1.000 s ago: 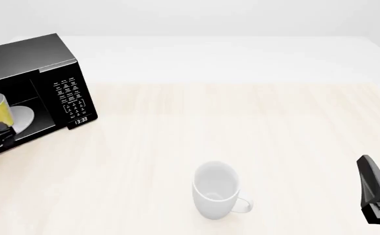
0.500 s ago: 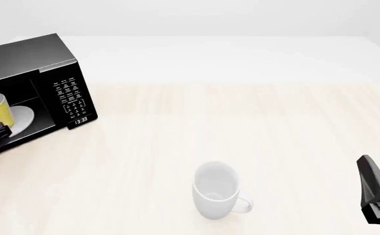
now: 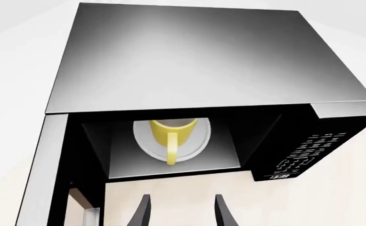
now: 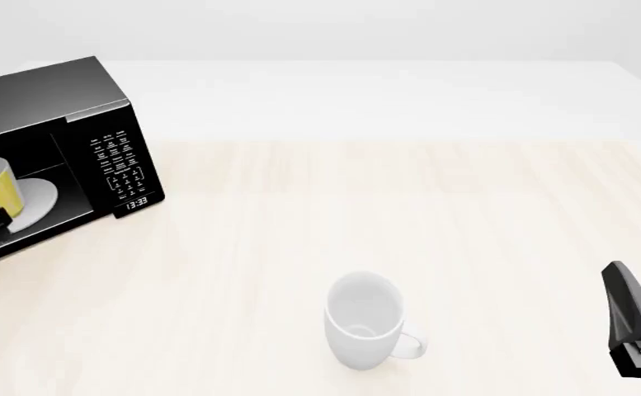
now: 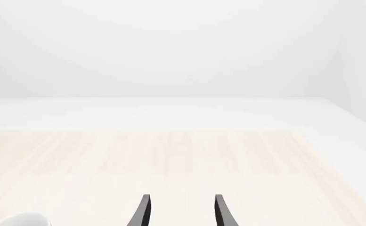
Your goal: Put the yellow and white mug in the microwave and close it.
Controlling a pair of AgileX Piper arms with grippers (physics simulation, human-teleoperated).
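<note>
Mug: the small yellow and white mug (image 3: 172, 134) stands upright on the round white plate (image 3: 199, 141) inside the big black boxy microwave (image 4: 67, 115), its handle towards the opening.
Door: swung open, seen edge-on (image 3: 57, 179) in my left wrist view.
My left gripper (image 3: 179, 212): released, fingers spread, holding nothing, just outside the opening.
My right gripper (image 5: 179, 211): spread and empty, over the pale wooden table (image 4: 464, 231).
Other mug: the larger white mug (image 4: 365, 322) stands mid-table.
</note>
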